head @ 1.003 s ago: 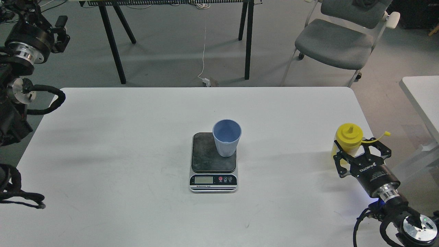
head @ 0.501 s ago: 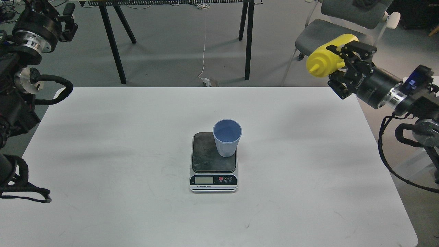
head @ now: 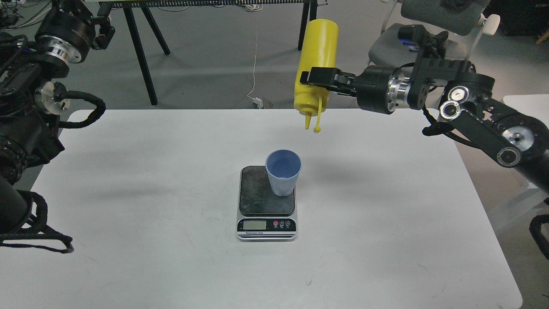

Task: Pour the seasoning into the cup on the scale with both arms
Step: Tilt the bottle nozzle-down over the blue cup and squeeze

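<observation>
Bottle: yellow, turned nozzle-down and near vertical, held in the air above the table's far half; its tethered cap dangles beside the nozzle tip.
Right gripper: I have it reaching in from the right, level, its fingers pinching the bottle across the lower body, just above the nozzle shoulder.
Cup: light blue, ribbed, upright, standing on the back right part of the scale's platform; its mouth lies below the nozzle and a little to its left, well apart from it. Inside, I see only blue wall and floor.
Scale: flat on the table near the middle, display and buttons facing me; the reading is too small to make out.
Left gripper: raised at the upper left, off the table's edge, dark and seen partly end-on; I cannot tell how its fingers stand, though nothing seems to be in them.
</observation>
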Controlling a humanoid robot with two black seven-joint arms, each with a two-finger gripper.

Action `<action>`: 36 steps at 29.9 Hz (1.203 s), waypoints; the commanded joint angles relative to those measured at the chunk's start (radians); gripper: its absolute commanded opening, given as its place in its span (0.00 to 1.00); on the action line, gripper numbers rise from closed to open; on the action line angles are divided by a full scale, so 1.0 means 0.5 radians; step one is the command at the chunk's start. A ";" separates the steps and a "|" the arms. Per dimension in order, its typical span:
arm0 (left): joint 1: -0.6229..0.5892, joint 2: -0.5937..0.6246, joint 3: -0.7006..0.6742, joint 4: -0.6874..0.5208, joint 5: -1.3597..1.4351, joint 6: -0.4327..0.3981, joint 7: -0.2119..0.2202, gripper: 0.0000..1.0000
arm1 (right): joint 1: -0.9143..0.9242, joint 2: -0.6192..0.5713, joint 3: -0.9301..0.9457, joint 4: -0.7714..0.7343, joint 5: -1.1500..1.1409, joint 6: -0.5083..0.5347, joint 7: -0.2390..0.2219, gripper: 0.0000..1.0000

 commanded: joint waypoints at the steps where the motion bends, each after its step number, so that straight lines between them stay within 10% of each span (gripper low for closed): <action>1: -0.002 0.002 0.000 0.000 0.001 0.000 0.000 0.94 | 0.029 0.014 -0.049 0.013 -0.195 -0.079 0.002 0.48; 36: -0.005 -0.010 0.000 -0.003 -0.003 0.000 0.000 0.94 | 0.004 0.235 -0.362 0.001 -0.652 -0.527 -0.017 0.47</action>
